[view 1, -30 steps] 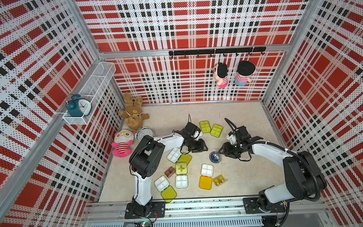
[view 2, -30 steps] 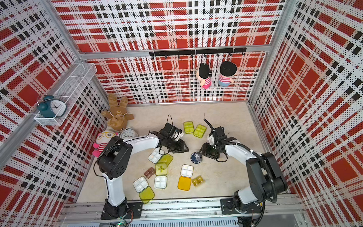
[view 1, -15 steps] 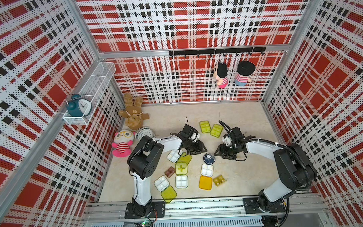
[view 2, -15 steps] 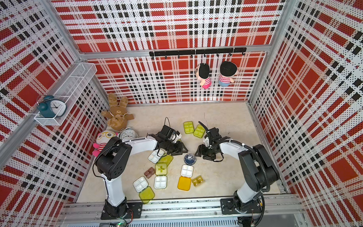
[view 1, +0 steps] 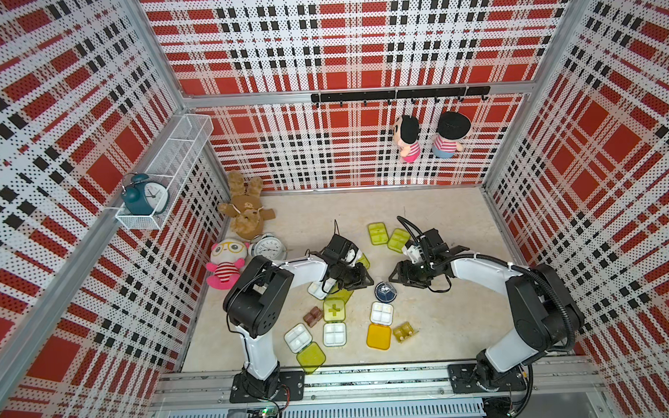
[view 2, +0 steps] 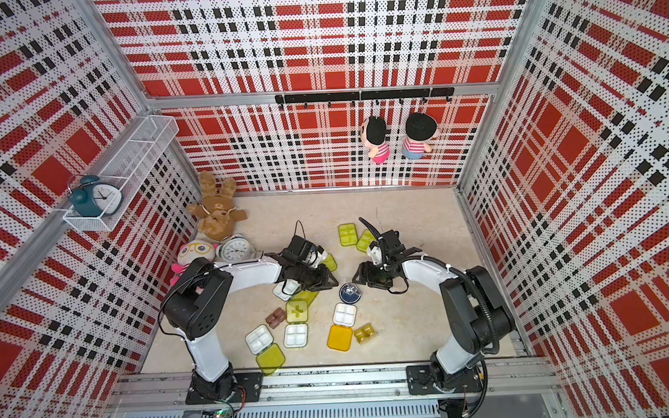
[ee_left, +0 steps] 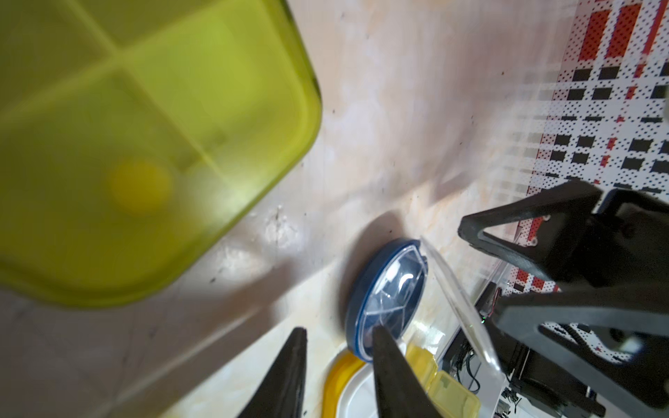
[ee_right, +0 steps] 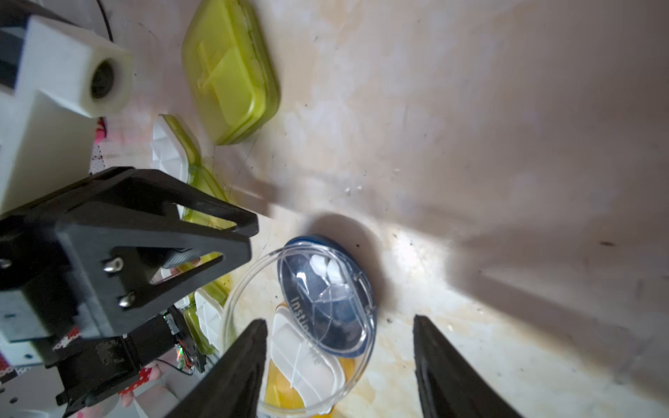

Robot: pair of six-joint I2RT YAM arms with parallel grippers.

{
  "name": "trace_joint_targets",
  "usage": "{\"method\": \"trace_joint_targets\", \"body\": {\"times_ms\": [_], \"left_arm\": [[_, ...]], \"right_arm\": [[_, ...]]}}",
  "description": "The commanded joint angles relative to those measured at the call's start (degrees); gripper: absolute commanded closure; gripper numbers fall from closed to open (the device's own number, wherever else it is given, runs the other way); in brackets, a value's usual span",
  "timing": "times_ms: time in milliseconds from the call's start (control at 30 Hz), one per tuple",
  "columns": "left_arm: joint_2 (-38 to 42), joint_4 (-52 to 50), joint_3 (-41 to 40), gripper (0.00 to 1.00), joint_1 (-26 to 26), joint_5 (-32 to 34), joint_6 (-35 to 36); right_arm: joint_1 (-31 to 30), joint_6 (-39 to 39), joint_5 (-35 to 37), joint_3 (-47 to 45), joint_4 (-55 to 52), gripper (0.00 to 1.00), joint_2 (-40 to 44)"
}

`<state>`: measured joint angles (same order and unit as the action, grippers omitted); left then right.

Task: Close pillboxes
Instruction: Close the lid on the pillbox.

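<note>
The round navy pillbox [view 1: 385, 291] [view 2: 350, 292] lies on the floor between both grippers, and its clear lid [ee_right: 253, 307] stands tilted up. My left gripper [view 1: 360, 282] [ee_left: 340, 331] points at the pillbox from one side. Its jaws are narrowly apart with nothing between them, and one fingertip [ee_left: 380, 336] is at the box's rim. My right gripper [view 1: 398, 278] [ee_right: 338, 320] stands open just short of the box. Other pillboxes lie around: lime ones [view 1: 378, 233], a white tray with an orange lid [view 1: 381, 313], an amber one [view 1: 405, 332] and a brown one [view 1: 313, 316].
A large lime lid [ee_left: 144, 144] lies close beside the left gripper. Plush toys [view 1: 245, 213] and a silver alarm clock [view 1: 267, 247] sit at the far left by the wall. Two dolls [view 1: 409, 138] hang on the back wall. A wire shelf [view 1: 170, 162] holds a teal clock.
Both grippers have closed in on the round navy pillbox, which slid a little to the left. The left jaws have narrowed and the right jaws have widened slightly.
</note>
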<state>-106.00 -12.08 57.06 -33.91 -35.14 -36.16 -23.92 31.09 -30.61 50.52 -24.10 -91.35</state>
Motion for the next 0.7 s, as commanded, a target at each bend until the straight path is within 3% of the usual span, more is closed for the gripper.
{"method": "trace_joint_targets", "body": {"times_ms": [0, 200, 667], "left_arm": [[-0.05, 1.16, -0.58, 0.73, -1.45, -0.54, -0.07], [-1.65, 1.40, -0.40, 0.81, -3.04, -0.37, 0.11], [-3.04, 0.26, 1.80, 0.81, -2.26, -0.13, 0.65]], "right_arm": [[-1.30, -2.31, -0.20, 1.41, -1.29, 0.33, -0.97], [-2.09, -1.87, 0.16, 0.21, -0.06, 0.33, -1.04], [-4.66, -1.82, 1.78, -2.64, 1.36, 0.33, -2.64]]}}
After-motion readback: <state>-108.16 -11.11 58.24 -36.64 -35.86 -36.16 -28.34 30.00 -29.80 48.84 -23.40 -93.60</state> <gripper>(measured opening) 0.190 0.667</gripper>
